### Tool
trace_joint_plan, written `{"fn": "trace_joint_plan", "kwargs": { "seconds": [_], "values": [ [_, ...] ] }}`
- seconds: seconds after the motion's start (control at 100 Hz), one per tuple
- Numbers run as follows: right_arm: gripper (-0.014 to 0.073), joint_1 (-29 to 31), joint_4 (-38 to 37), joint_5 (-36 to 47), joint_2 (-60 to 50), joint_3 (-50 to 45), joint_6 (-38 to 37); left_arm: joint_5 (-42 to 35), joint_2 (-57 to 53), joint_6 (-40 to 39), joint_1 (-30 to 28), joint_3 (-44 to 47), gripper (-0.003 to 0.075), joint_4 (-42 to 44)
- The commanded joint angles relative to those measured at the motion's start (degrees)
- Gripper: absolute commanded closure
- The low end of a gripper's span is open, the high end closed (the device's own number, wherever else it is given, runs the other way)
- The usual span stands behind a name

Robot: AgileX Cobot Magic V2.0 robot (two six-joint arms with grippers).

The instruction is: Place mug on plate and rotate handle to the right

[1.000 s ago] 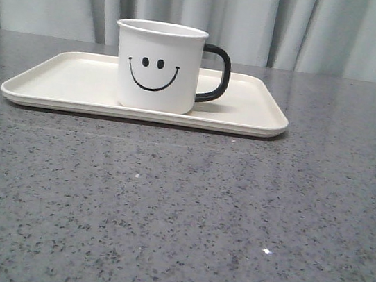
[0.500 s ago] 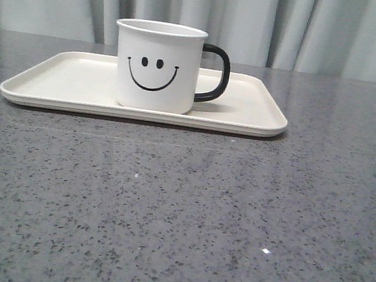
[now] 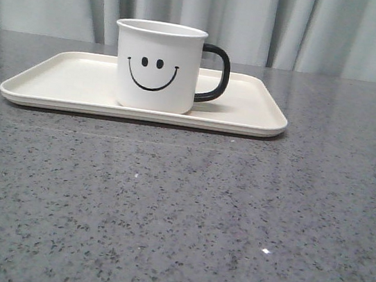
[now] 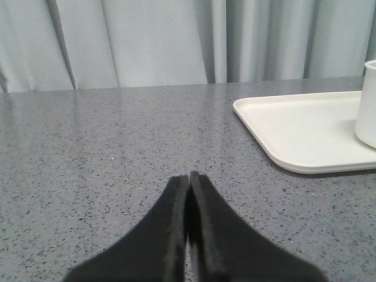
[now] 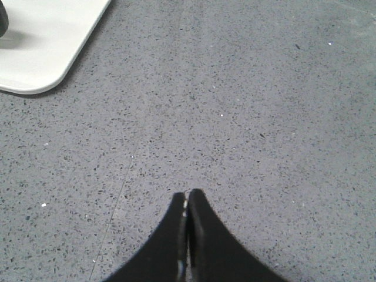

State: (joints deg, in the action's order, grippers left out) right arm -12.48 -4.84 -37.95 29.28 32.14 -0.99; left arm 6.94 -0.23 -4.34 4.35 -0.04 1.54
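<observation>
We start with the grey speckled table, which fills the lower two thirds of the front view, with pale curtains across the top. On it, in the upper middle of the frame, lies the plate, a wide cream tray with a low rim. The mug stands upright on the plate, a little left of the frame's centre, smiley face towards us. Its handle points to the right of the frame, so we judge both parts of the task done.

We read the mug as rigid, smooth and probably light if empty, likely enamel or ceramic, so it could slip in hard fingers and chip if knocked. If we had to take it again, we would pinch the wall at the rim or take the black loop; the handle gives the surer purchase for turning.

The left gripper sits low over bare table with its jaws pressed together and nothing between them. The right gripper is likewise clamped on nothing, well apart from the plate's corner.

Against the earlier frames, the plate and mug sit a hair further left; otherwise nothing differs.
</observation>
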Motion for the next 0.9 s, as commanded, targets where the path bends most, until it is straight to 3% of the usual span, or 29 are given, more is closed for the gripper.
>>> {"fn": "trace_joint_plan", "kwargs": {
  "seconds": [0.0,0.2,0.5,0.89],
  "values": [
    [0.0658,0.3,-1.1,4.2,0.0,1.6,0.0,-5.1,-1.7,-0.1,-0.1,0.6,0.074,0.2],
    [0.0658,0.3,-2.5,5.8,-1.2,0.9,0.2,-5.1,-1.7,-0.1,-0.1,0.6,0.074,0.2],
    [0.0658,0.3,-2.4,19.9,-14.1,-10.8,0.2,-5.1,-1.7,-0.1,-0.1,0.6,0.074,0.2],
    [0.0658,5.8,1.4,20.6,-29.6,-23.0,0.1,-5.1,-1.7,-0.1,-0.1,0.6,0.074,0.2]
  ]
}}
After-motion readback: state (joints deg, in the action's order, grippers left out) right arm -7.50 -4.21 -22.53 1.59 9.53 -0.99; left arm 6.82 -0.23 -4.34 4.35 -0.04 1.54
